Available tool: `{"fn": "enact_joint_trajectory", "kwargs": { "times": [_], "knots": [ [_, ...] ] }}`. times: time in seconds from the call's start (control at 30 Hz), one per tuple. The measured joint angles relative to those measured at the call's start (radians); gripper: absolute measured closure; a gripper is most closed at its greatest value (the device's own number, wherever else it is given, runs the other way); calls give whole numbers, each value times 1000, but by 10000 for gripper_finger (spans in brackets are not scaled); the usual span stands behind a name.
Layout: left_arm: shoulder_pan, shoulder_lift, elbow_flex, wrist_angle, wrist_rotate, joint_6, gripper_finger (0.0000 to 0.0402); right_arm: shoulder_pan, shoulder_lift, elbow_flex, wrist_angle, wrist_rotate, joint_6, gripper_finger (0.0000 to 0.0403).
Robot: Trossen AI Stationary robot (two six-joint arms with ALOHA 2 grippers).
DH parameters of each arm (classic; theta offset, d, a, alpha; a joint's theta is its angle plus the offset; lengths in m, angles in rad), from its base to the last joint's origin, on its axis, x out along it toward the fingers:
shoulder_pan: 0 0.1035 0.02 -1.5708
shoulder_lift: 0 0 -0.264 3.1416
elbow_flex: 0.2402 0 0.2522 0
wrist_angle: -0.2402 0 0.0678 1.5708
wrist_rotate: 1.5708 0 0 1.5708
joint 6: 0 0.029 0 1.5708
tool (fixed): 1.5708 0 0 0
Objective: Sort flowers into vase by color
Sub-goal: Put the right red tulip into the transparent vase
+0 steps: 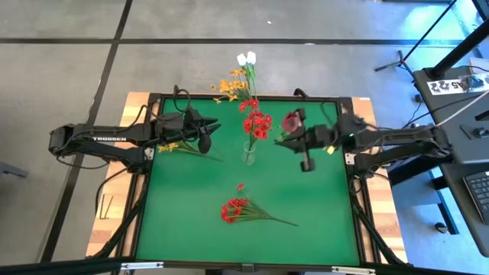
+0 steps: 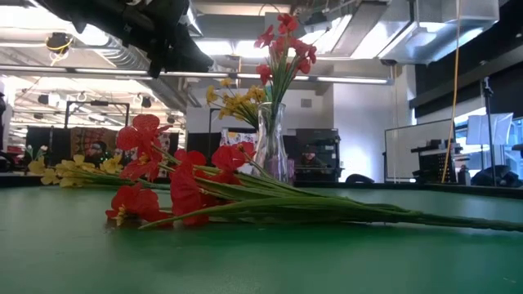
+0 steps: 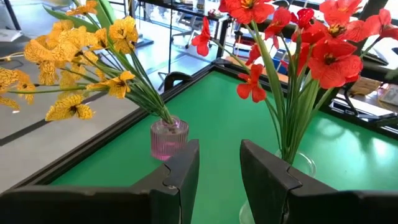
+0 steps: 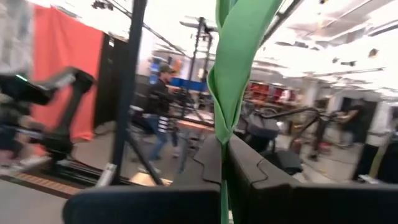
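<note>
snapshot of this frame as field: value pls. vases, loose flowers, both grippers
clear vase: mid-table, holds red flowers
pink vase: near far edge, holds yellow flowers
white tulips: beyond the far edge
loose red bunch: lying on green mat, near side
loose yellow bunch: lying on mat, left side
left gripper: open, empty, by clear vase
right gripper: shut on green stem of dark pink flower

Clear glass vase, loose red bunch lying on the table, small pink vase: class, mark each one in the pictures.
clear glass vase (image 1: 249, 153): high view, its glass body.
loose red bunch (image 1: 233, 209): high view, its red blooms.
small pink vase (image 3: 168, 138): left wrist view, its ribbed side.
</note>
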Motion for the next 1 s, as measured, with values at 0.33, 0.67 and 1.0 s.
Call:
{"fn": "enact_joint_trajectory", "kwargs": {
  "times": [0.33,0.67,1.0],
  "knots": [
    [0,0,0,-14,2,0,289,8,241,0,200,150,-98,403],
    [0,0,0,-35,2,0,289,-25,332,0,250,148,-49,403],
    [-8,0,0,-35,9,-5,289,-49,374,-104,448,140,48,403]
  ]
}}
